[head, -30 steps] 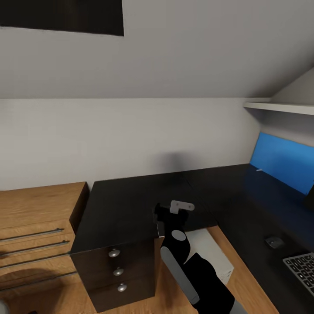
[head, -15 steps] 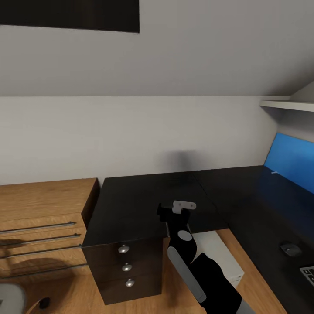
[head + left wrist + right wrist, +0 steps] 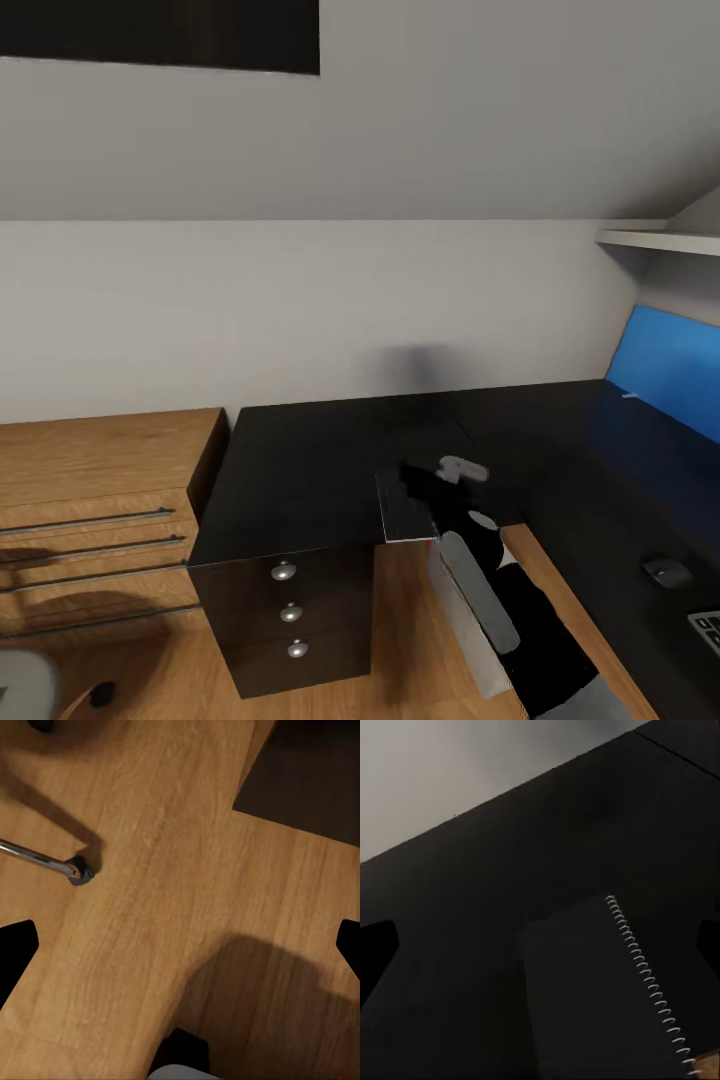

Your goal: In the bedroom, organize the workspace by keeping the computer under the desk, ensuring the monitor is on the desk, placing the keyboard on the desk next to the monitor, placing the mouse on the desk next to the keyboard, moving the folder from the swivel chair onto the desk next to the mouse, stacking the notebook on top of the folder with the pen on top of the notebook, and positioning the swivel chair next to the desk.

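Observation:
The grey spiral-bound notebook [image 3: 403,508] [image 3: 600,997] lies flat at the front edge of the black desk [image 3: 300,460], just right of its silver-knobbed drawers [image 3: 290,612]. My right gripper [image 3: 422,477] [image 3: 540,945] hovers over the notebook's right side, open, its fingers [image 3: 376,949] spread wide with nothing between them. The mouse [image 3: 665,572] and a corner of the keyboard [image 3: 706,627] sit on the desk's right wing, and the pen [image 3: 629,394] lies by the blue back panel [image 3: 665,375]. My left gripper [image 3: 180,945] is open over bare floor near a chrome leg of the swivel chair [image 3: 45,860]. The computer shows under the desk; monitor and folder are out of view.
A light wooden dresser [image 3: 90,480] stands left of the desk. The swivel chair's grey seat [image 3: 20,688] and a castor [image 3: 101,692] show at the lower left. A white shelf [image 3: 660,240] hangs above the right wing. Wooden floor [image 3: 400,640] lies between the desk's wings.
The head view first shifted left. Since then my right arm has moved right, and the notebook now shows lying free at the desk's front edge.

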